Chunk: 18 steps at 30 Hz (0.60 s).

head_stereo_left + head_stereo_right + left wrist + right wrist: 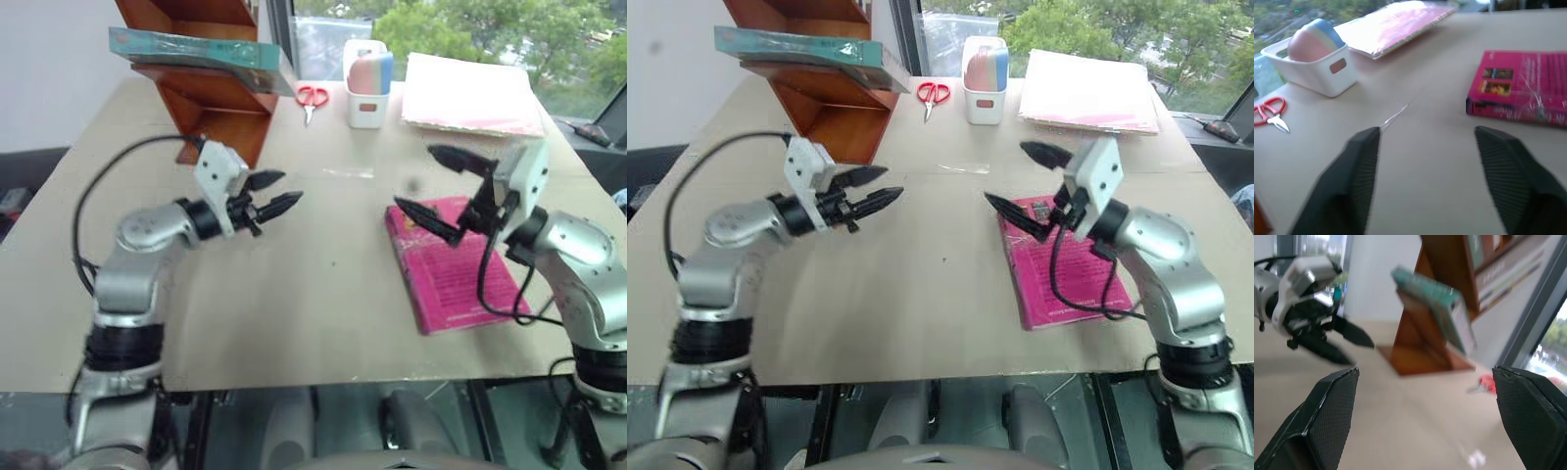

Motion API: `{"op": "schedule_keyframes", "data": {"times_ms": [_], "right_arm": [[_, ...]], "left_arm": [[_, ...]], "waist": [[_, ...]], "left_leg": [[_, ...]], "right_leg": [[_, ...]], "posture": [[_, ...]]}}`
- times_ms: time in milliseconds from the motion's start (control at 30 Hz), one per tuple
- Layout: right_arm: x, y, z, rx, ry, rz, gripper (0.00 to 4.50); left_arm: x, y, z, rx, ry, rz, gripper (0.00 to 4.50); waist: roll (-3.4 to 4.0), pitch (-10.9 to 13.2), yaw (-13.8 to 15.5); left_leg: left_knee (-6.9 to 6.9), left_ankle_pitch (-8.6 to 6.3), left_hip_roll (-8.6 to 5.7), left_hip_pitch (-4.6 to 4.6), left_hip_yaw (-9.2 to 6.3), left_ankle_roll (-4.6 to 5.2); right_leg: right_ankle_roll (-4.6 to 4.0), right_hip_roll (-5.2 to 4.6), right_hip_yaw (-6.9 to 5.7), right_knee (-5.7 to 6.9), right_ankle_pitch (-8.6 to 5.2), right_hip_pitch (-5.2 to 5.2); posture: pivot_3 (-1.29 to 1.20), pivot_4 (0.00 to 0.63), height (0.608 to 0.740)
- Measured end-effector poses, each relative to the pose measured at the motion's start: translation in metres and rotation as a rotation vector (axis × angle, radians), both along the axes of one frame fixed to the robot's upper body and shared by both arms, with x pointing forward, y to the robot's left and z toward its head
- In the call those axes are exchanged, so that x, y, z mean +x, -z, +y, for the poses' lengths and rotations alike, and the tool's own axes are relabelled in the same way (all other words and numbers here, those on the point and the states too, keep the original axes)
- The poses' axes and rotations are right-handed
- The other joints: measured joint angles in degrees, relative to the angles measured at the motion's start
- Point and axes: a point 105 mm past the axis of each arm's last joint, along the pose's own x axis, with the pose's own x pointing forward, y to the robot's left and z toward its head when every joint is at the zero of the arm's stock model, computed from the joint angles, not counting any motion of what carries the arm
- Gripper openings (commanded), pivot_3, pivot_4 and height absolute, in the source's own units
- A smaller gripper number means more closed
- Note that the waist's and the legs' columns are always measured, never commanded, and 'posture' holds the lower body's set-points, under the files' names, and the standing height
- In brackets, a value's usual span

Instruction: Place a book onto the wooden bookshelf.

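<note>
The green book (pixel 196 49) lies on the wooden bookshelf (pixel 220 108), and the left gripper (pixel 272 196) and right gripper (pixel 441 186) hang open, holding nothing.

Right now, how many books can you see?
More than 2: the teal-green book lies on the wooden bookshelf; the magenta-pink book lies flat on the table under the right pincer; more books are in the upper part of the bookshelf.
</note>
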Motion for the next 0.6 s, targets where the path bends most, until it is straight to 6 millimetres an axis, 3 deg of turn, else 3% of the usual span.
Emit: {"op": "schedule_keyframes", "data": {"times_ms": [67,100,200,267,467,600], "right_arm": [[-0.005,0.025,-0.020,-0.055,0.036,0.122,4.50],[-0.006,0.034,-0.030,-0.079,0.064,0.170,4.50],[-0.015,0.051,-0.067,-0.140,0.164,0.259,4.50],[-0.028,0.065,-0.103,-0.185,0.260,0.337,4.50],[-0.061,0.077,-0.157,-0.270,0.368,0.460,4.50],[-0.067,0.073,-0.171,-0.305,0.383,0.465,4.50]], "left_arm": [[-0.006,0.026,0.005,-0.020,-0.044,0.077,1.95],[-0.010,0.035,0.007,-0.020,-0.044,0.104,2.19],[-0.035,0.057,0.011,-0.025,0.016,0.188,3.37],[-0.053,0.070,0.028,0.002,0.005,0.246,4.34],[-0.079,0.070,0.066,0.100,-0.061,0.238,4.46],[-0.087,0.069,0.076,0.116,-0.065,0.249,4.46]], "waist": [[0.01,0.0,-0.5],[0.01,0.0,-0.6],[0.04,0.0,-0.8],[0.04,0.0,-0.6],[0.15,-0.1,-0.6],[0.13,-0.1,-0.7]], "left_leg": [[-0.07,0.00,0.01,0.04,0.00,0.00],[-0.11,0.00,0.01,0.07,0.01,0.00],[-0.22,-0.01,0.03,0.10,0.02,-0.01],[-0.29,-0.02,0.03,0.10,0.02,-0.02],[-0.27,-0.02,0.05,0.14,0.10,-0.03],[-0.27,-0.03,0.07,0.12,0.16,-0.03]], "right_leg": [[-0.01,0.03,0.05,0.03,0.00,-0.02],[-0.02,0.03,0.07,0.03,-0.01,-0.03],[-0.04,0.04,0.08,0.00,-0.02,-0.05],[-0.05,0.04,0.07,-0.11,-0.03,-0.05],[-0.23,-0.04,0.11,-0.50,-0.13,0.04],[-0.22,-0.07,0.15,-0.70,-0.08,0.05]], "posture": [[0.00,0.150,0.740],[0.00,0.150,0.740],[0.00,0.150,0.740],[0.00,0.150,0.740],[0.00,0.150,0.740],[0.00,0.150,0.740]]}}
